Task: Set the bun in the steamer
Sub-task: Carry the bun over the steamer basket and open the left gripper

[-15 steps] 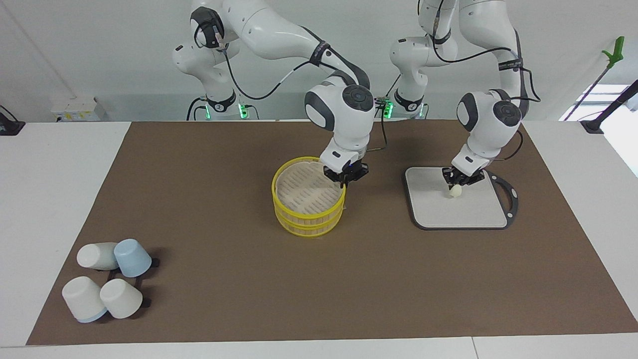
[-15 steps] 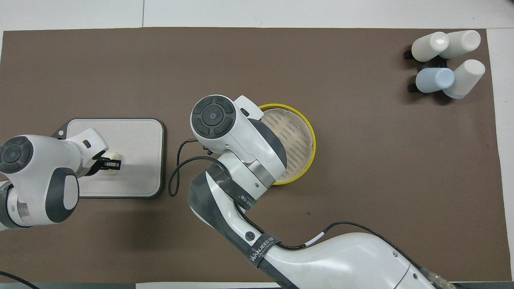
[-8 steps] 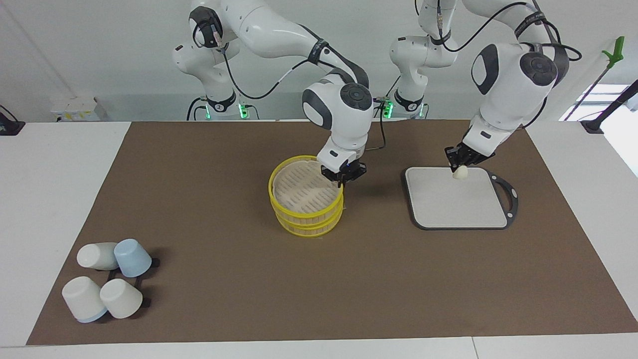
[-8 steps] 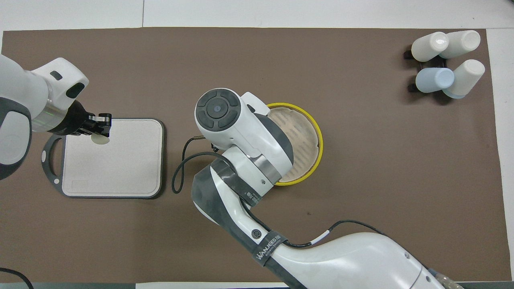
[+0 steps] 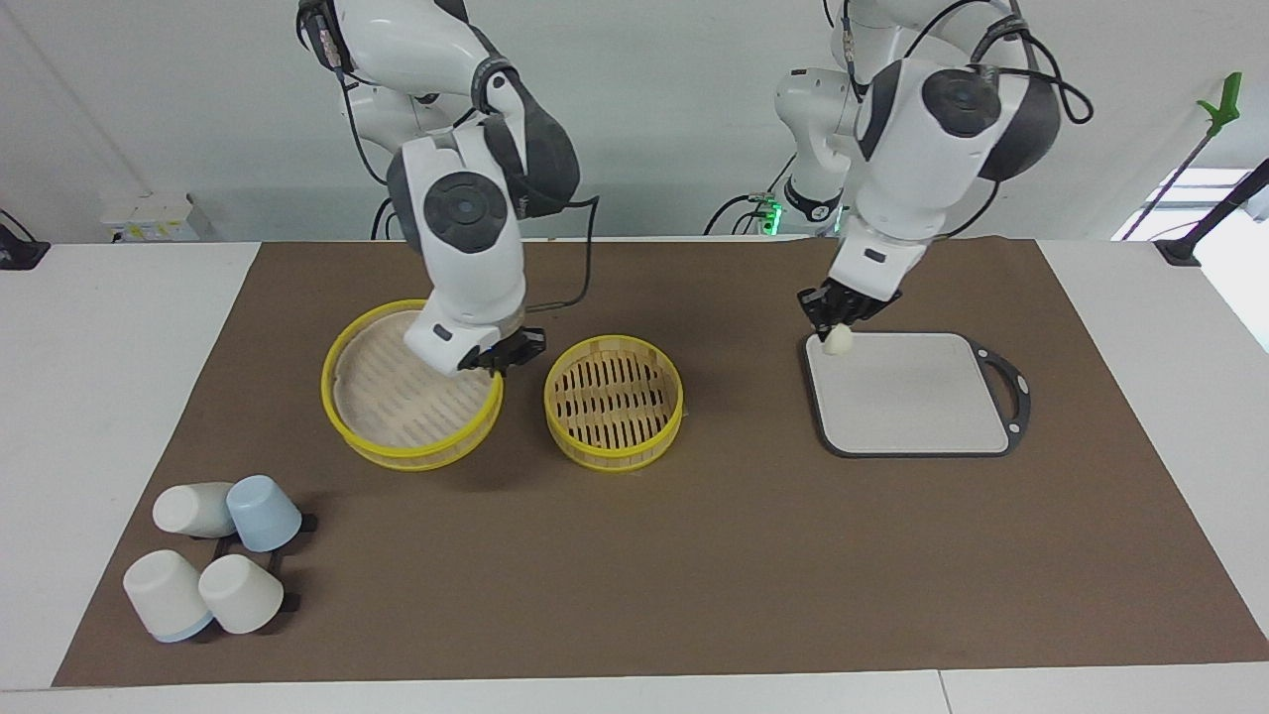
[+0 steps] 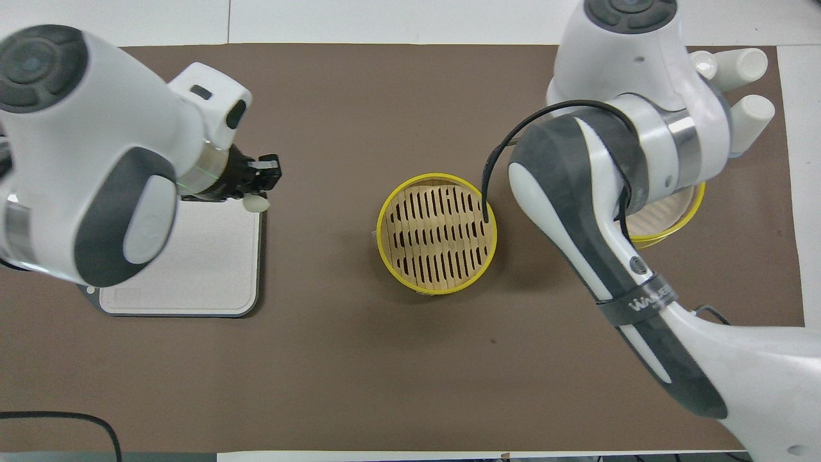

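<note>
1. The bun point(image 5: 838, 340) is in the air, pinched at its top by the left gripper point(image 5: 831, 319), over the corner of the board point(image 5: 912, 397) that is nearest to the steamer point(image 5: 614, 400). Most of the bun hangs below the fingertips, so I think the hold is shallow. A fast swing could let it slip out and fall on the mat point(image 5: 694, 555) before it arrives.

2. The steamer stands open at the middle of the mat, well apart from the bun. Its floor is slatted and its rim is raised. If the bun is let go too early or too low, I judge it may hit the yellow rim and roll off outside.

3. The lid is clamped at its rim by the right gripper point(image 5: 501, 354), tilted and off the mat, beside the steamer toward the right arm's end. A one-sided hold like this may let it turn or drop, and it could knock the steamer.

4. The cups point(image 5: 213, 565) lie far off at the mat's corner, so I see no danger there.

5. The left arm is bent high, with the wrist pointing down and a little toward the steamer. The right arm comes down steeply, its wrist over the lid.
</note>
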Robot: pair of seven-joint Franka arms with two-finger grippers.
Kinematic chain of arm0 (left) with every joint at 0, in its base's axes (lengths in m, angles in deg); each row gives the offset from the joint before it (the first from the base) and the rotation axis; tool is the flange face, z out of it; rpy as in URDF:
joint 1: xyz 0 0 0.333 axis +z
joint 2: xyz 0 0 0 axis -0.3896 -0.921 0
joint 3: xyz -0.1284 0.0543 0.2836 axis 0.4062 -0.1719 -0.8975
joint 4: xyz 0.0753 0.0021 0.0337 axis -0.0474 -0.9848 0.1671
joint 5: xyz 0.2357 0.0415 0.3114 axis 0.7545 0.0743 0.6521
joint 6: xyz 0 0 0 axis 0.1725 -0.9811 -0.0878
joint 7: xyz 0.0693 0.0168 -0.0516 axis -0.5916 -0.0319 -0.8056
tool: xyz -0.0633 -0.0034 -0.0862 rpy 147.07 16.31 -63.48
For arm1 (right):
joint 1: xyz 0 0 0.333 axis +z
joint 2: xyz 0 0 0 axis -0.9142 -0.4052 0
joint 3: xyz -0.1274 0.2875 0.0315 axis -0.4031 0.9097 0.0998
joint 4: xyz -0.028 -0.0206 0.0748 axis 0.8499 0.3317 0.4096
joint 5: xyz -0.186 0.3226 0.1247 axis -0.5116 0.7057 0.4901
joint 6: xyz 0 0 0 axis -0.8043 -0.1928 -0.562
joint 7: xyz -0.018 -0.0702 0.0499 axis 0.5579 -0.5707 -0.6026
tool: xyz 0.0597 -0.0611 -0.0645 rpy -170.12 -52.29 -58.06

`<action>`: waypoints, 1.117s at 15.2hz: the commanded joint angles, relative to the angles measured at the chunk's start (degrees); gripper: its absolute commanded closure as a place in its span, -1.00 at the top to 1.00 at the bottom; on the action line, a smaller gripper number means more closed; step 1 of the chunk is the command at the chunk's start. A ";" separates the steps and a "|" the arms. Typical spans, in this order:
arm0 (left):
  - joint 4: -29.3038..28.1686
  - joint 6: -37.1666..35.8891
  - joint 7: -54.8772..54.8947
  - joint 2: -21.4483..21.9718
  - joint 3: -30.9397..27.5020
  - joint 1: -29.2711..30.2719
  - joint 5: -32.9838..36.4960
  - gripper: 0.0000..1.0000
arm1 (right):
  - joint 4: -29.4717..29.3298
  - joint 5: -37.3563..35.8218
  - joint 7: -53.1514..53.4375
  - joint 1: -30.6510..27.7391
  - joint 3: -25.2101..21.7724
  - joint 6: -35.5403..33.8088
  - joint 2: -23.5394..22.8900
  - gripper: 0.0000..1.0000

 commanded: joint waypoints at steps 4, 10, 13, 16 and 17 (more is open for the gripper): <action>-4.98 21.50 -19.88 -12.29 -1.14 -17.55 0.51 -0.62 | 2.42 -1.33 -5.21 -2.40 0.76 -0.03 1.08 -1.00; -9.20 29.53 -22.44 -15.48 -1.32 -20.47 1.04 -0.15 | 3.12 -1.33 -5.39 -2.40 0.76 0.06 1.43 -1.00; -9.12 27.35 -23.41 -14.08 -1.32 -19.95 1.04 1.00 | 3.12 -1.33 -5.39 -2.49 0.76 0.23 1.43 -1.00; -9.12 17.09 -21.57 -5.93 -1.50 -15.49 1.12 1.00 | 3.04 -1.24 -5.30 -2.40 0.85 0.50 1.43 -1.00; -8.68 12.70 -19.39 -3.12 -1.32 -13.11 0.86 1.00 | 3.04 -1.24 -5.39 -2.40 0.85 0.67 1.43 -1.00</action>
